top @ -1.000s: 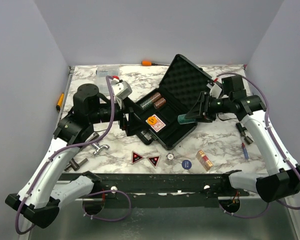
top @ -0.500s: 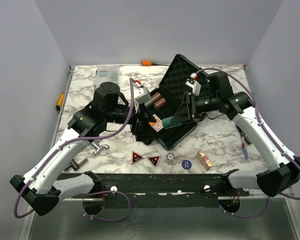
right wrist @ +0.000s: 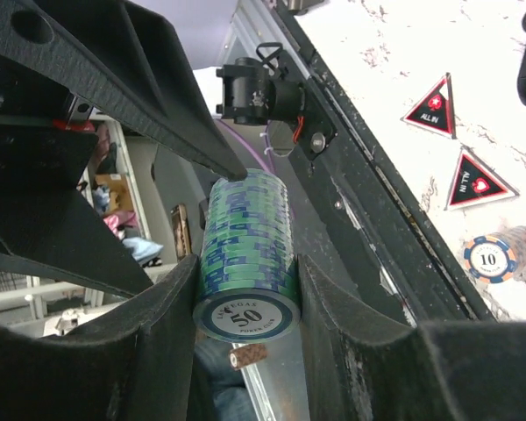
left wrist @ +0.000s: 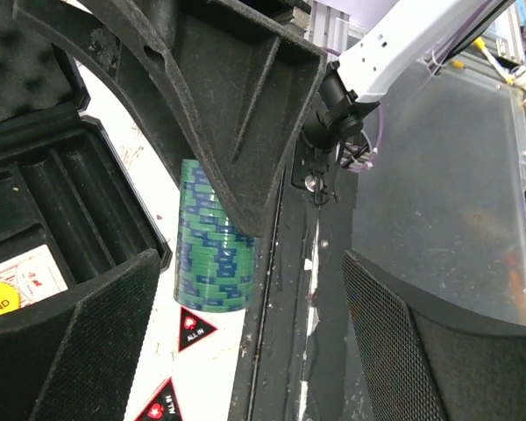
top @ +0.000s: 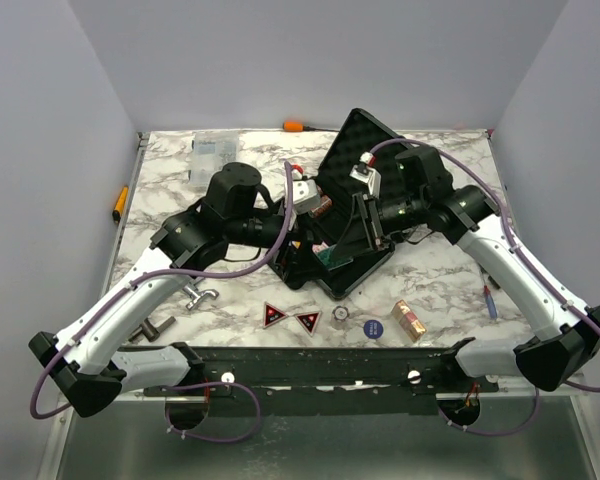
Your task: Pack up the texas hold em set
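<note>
Right gripper (right wrist: 245,274) has the green chip stack (right wrist: 245,232) pinched between its fingers, hanging just over the open black briefcase (top: 366,146) mid-table, and the left gripper (left wrist: 248,259) sits close by, spread wide, nothing in it.

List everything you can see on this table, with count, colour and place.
briefcase: one, black, open, table centre
green chip stack: one, green, in the right gripper, by the case
brown chip stacks: two, brown, inside the case
triangles: two, red-black, near edge
blue chip: one, blue, right of the triangles
boxed card deck: one, gold and red, near right
organiser box: one, clear, far left
screwdriver: one, orange handle, far edge
right gripper: shut on the green chip stack
left gripper: open, beside it
</note>
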`<state>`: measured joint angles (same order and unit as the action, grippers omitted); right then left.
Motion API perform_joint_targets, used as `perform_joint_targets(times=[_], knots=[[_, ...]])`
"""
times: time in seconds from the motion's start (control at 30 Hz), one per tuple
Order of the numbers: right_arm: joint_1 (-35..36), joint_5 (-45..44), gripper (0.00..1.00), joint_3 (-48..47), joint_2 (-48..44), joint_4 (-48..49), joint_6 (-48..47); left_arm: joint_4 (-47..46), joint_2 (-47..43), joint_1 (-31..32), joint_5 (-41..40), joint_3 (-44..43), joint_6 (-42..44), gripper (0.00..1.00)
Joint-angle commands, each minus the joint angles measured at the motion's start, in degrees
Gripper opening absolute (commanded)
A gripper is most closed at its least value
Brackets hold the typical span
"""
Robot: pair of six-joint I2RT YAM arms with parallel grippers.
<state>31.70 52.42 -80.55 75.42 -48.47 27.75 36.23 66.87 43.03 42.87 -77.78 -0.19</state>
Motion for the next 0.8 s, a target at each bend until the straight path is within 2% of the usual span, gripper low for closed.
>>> perform_joint_targets(times=[0.0, 0.33, 0.77], knots=[[1.6, 5.3, 0.01, -2.6, -0.6, 3.3, -0.9, 0.9, -0.6, 1.2, -2.7, 0.0, 4.3, 0.8], [2.7, 5.3, 0.01, -2.7, -1.1, 2.9, -1.6, 5.8, 2.0, 2.2, -4.2, -2.7, 7.6, 0.66], [3.7, 5.5, 0.01, -2.2, -0.4, 3.1, -1.9, 9.2, 3.3, 2.9, -6.8, -3.6, 8.4, 0.59]])
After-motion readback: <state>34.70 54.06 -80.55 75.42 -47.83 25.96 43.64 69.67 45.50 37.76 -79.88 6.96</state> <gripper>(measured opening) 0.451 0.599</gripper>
